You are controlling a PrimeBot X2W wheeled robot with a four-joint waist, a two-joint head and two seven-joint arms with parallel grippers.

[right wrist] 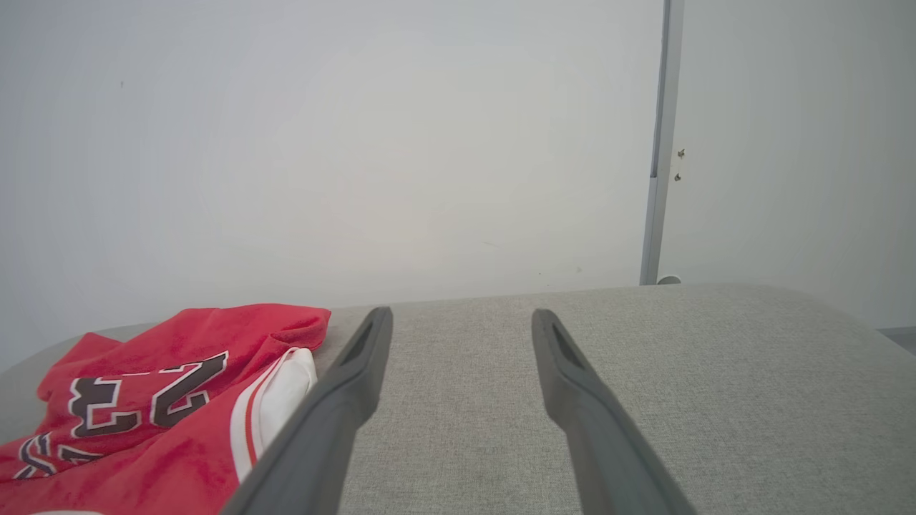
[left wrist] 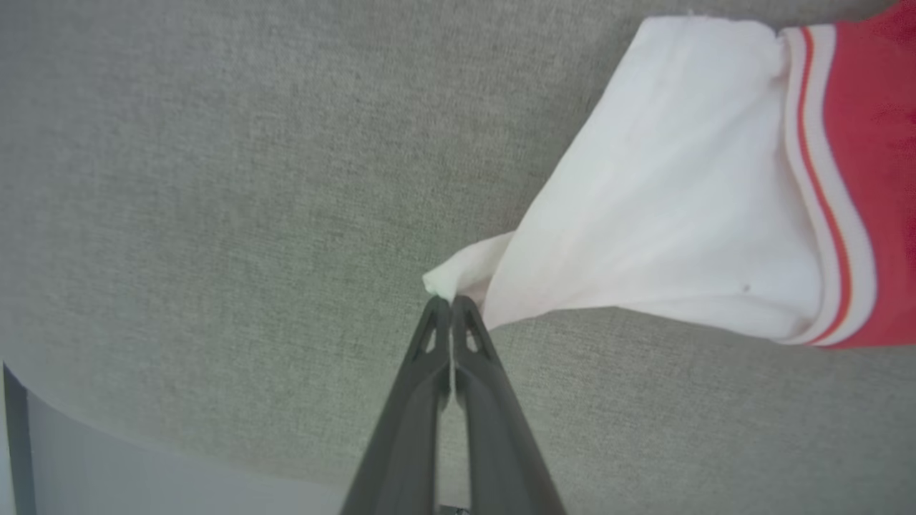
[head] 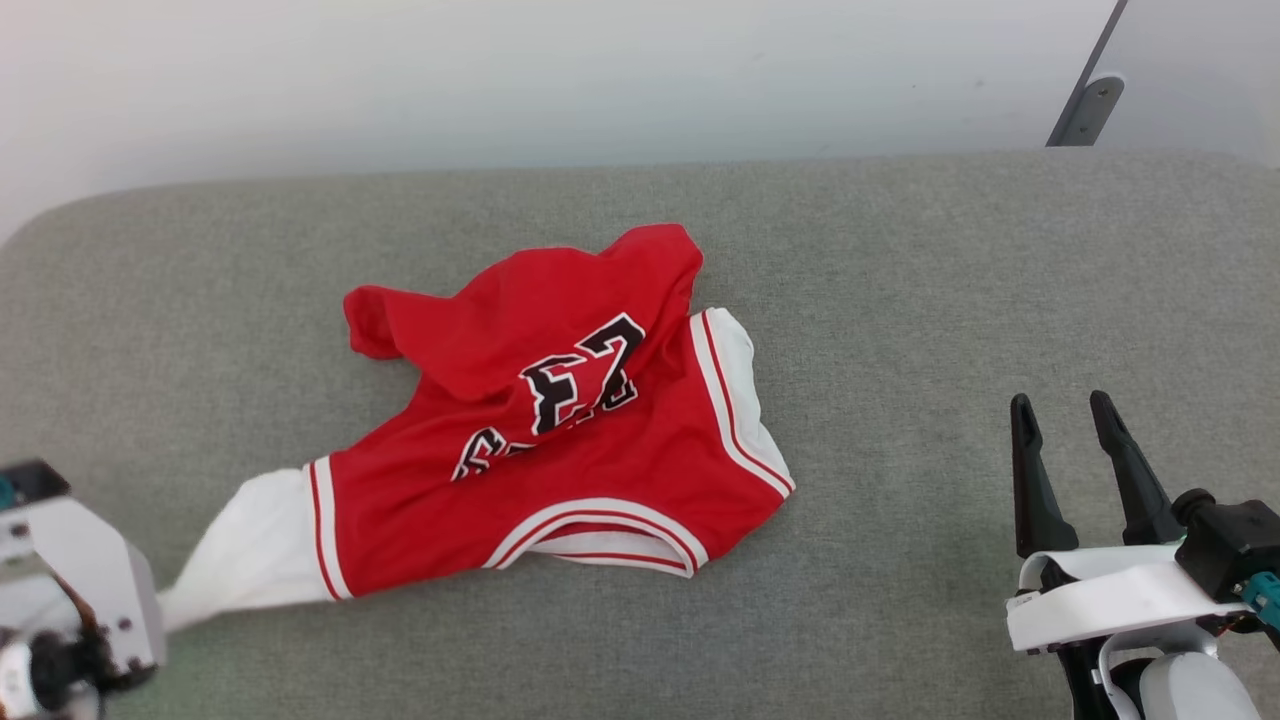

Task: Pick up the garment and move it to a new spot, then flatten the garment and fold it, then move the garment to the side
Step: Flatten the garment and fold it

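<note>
Garment point(head: 560, 420) lies crumpled on the middle of the grey cushion point(head: 950, 260). The left claw point(left wrist: 452, 302) pinches the tip of its white sleeve point(left wrist: 665, 186); the right claw point(head: 1075, 430) stands spread, well apart. The pinch looks thin, so a slow, steady lift should stop the cloth slipping out.

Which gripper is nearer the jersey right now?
Left. The left gripper is shut on the white sleeve tip of the jersey; the right gripper stands open, apart, off to its right.
</note>
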